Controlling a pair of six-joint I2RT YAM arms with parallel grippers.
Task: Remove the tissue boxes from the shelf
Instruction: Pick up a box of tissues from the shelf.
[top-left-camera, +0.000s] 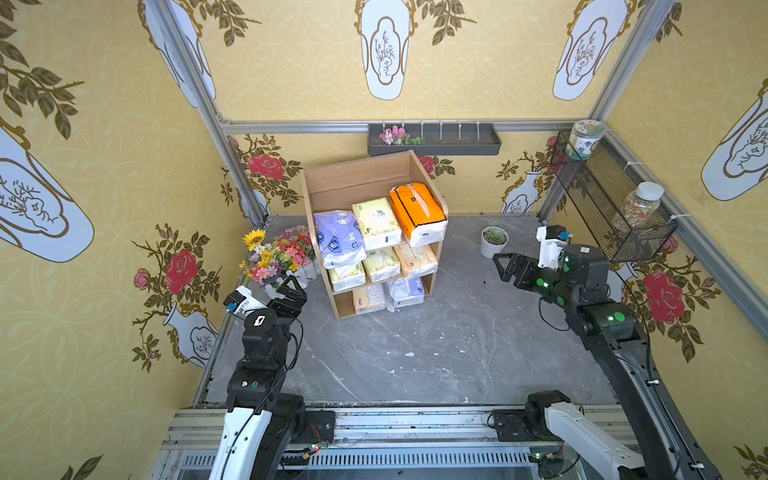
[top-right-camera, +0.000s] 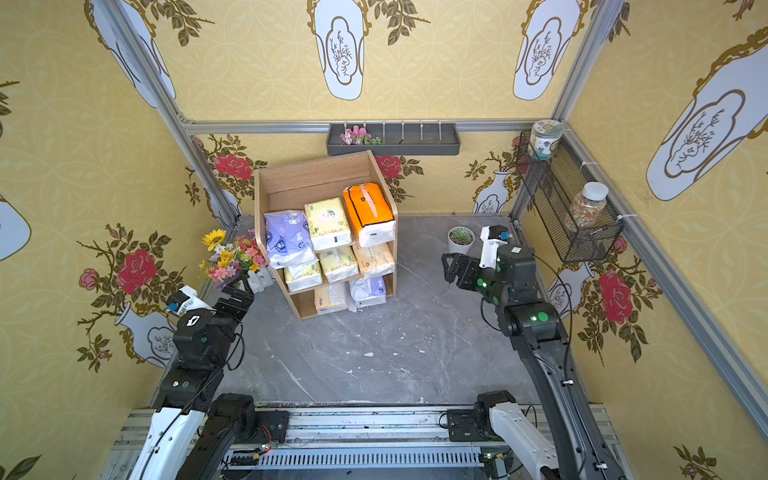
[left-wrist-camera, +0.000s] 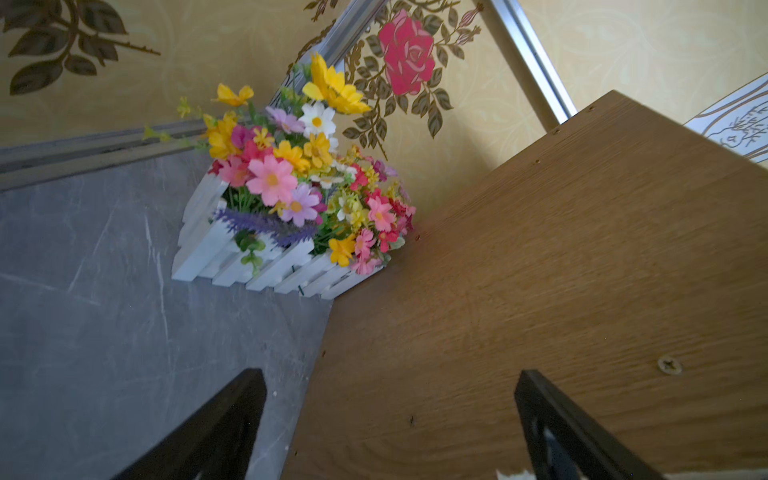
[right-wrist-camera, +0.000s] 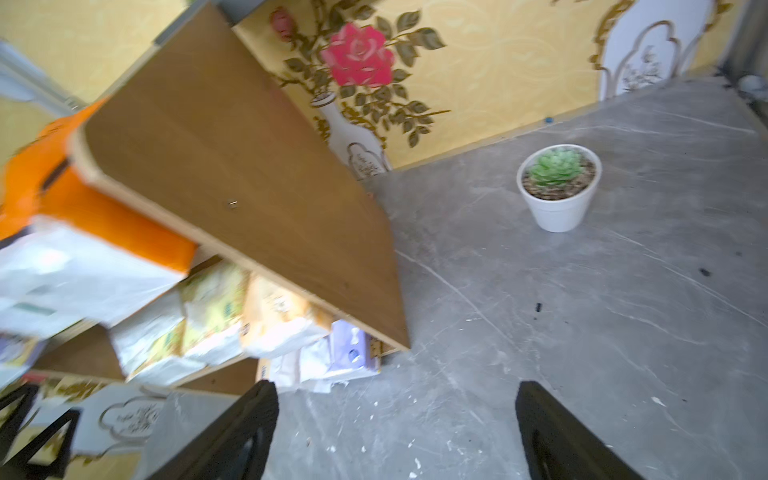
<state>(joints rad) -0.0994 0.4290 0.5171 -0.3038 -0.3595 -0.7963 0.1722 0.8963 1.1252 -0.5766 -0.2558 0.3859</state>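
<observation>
The light-wood shelf (top-left-camera: 361, 178) (top-right-camera: 316, 176) stands at the back middle of the grey table. Its top tier holds a lavender tissue box (top-left-camera: 338, 235), a yellow one (top-left-camera: 376, 220) and an orange one (top-left-camera: 415, 210) (right-wrist-camera: 104, 212). Cream packs (top-left-camera: 380, 264) fill the middle tier. A cream pack (top-left-camera: 365, 297) and a lavender pack (top-left-camera: 407, 289) lie on the bottom tier. My left gripper (top-left-camera: 293, 286) (left-wrist-camera: 390, 386) hangs open beside the shelf's left side panel (left-wrist-camera: 540, 270). My right gripper (top-left-camera: 500, 264) (right-wrist-camera: 397, 399) is open and empty, to the right of the shelf above bare table.
A white box of artificial flowers (top-left-camera: 278, 257) (left-wrist-camera: 266, 232) sits against the shelf's left side, close to my left gripper. A potted succulent (top-left-camera: 493, 241) (right-wrist-camera: 559, 187) stands right of the shelf. A black wire basket (top-left-camera: 602, 199) with jars hangs on the right wall, a dark tray (top-left-camera: 434, 141) on the back wall.
</observation>
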